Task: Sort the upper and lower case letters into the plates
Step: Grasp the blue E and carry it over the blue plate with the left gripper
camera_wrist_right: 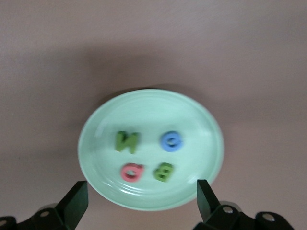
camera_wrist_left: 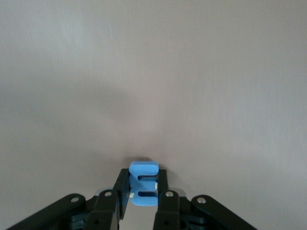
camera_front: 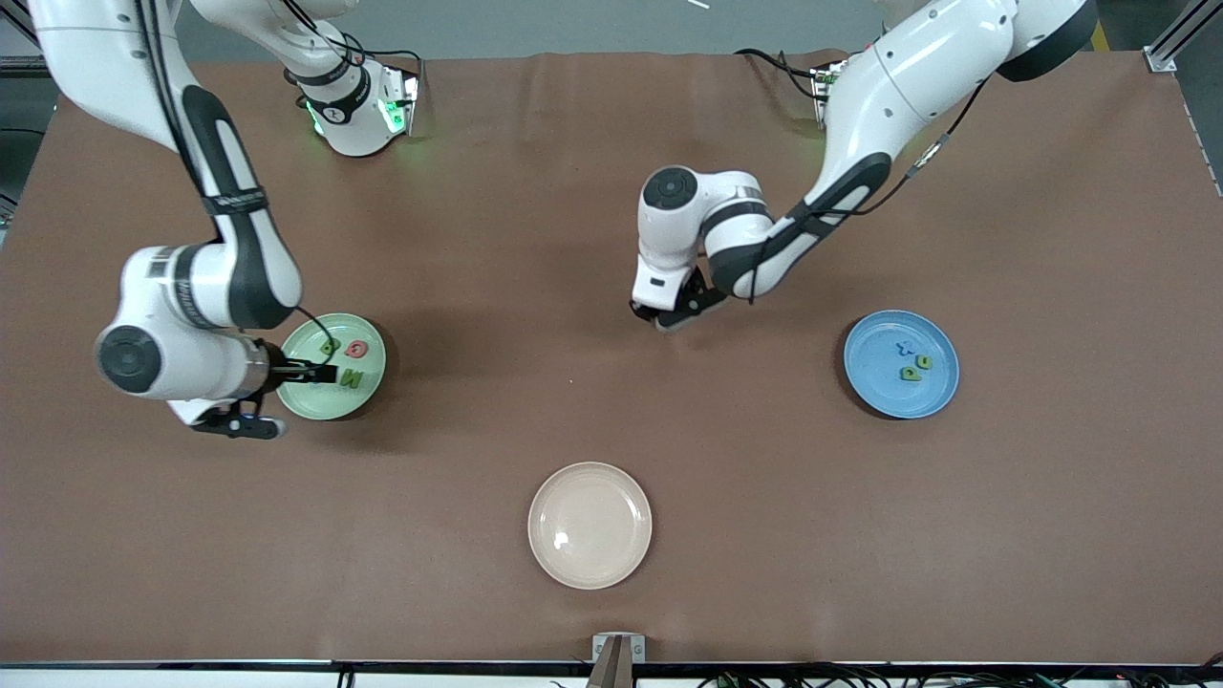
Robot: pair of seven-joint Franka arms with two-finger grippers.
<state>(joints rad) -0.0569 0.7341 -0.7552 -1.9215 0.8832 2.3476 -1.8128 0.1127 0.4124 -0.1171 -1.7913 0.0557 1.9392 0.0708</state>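
Observation:
My left gripper [camera_wrist_left: 143, 186] is shut on a blue letter m [camera_wrist_left: 143, 168], pinched between its two fingers [camera_wrist_left: 162, 184]. In the front view the left gripper [camera_front: 669, 320] is low over bare table, between the two plates. My right gripper [camera_wrist_right: 142, 196] is open and holds nothing. It hangs over the pale green plate [camera_wrist_right: 192, 120], near the plate's rim. That plate holds a green N [camera_wrist_right: 127, 141], a blue letter [camera_wrist_right: 171, 141], a pink-red letter [camera_wrist_right: 132, 172] and a green B [camera_wrist_right: 164, 172]. The blue plate [camera_front: 874, 358] holds a blue letter [camera_front: 909, 348] and two green letters [camera_front: 923, 362].
An empty cream-beige plate [camera_front: 590, 525] sits nearer the front camera, midway along the table. The pale green plate [camera_front: 315, 401] lies toward the right arm's end and the blue plate toward the left arm's end. Brown tabletop spreads between them.

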